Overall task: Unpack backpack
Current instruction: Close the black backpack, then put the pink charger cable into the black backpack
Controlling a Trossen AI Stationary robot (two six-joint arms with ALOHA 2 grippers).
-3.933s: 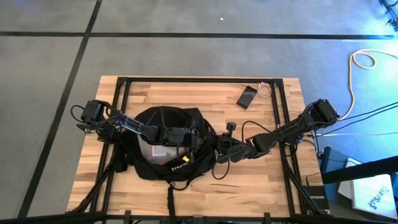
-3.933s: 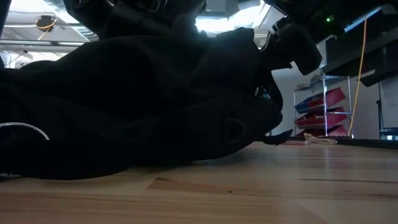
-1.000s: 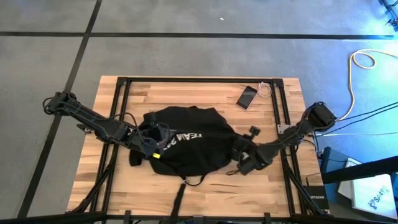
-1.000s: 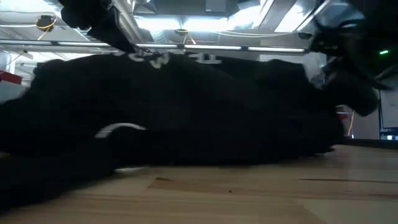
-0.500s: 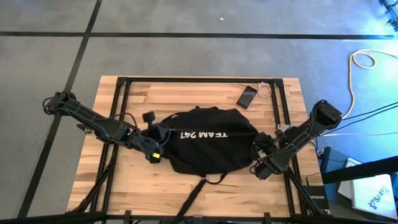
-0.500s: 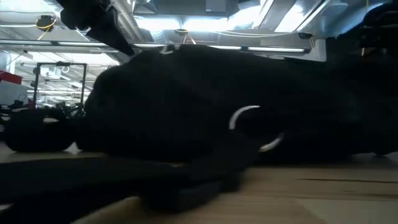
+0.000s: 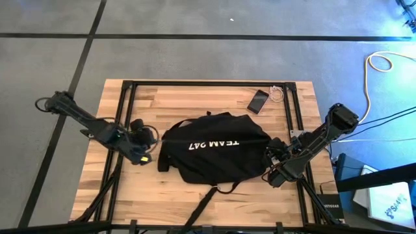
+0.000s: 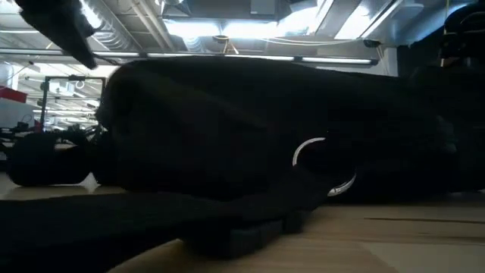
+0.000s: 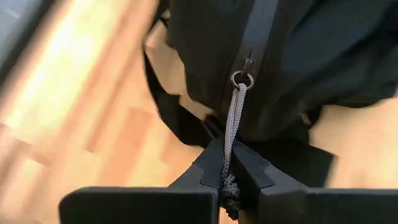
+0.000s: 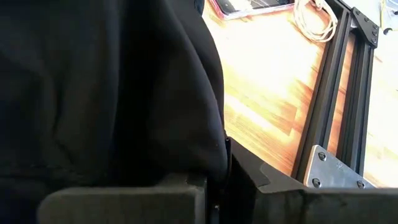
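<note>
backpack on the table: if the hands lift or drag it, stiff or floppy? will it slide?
Probably floppy: the backpack lies slumped in soft folds, so it would likely sag between the left hand, shut on its zipper cord, and the right hand, shut on its fabric. Probably drags rather than slides cleanly: loose straps trail on the wooden table.

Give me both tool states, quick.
Left tool: shut on the grey cord zipper pull of the large black fabric backpack.
Right tool: shut on the backpack's fabric.
</note>
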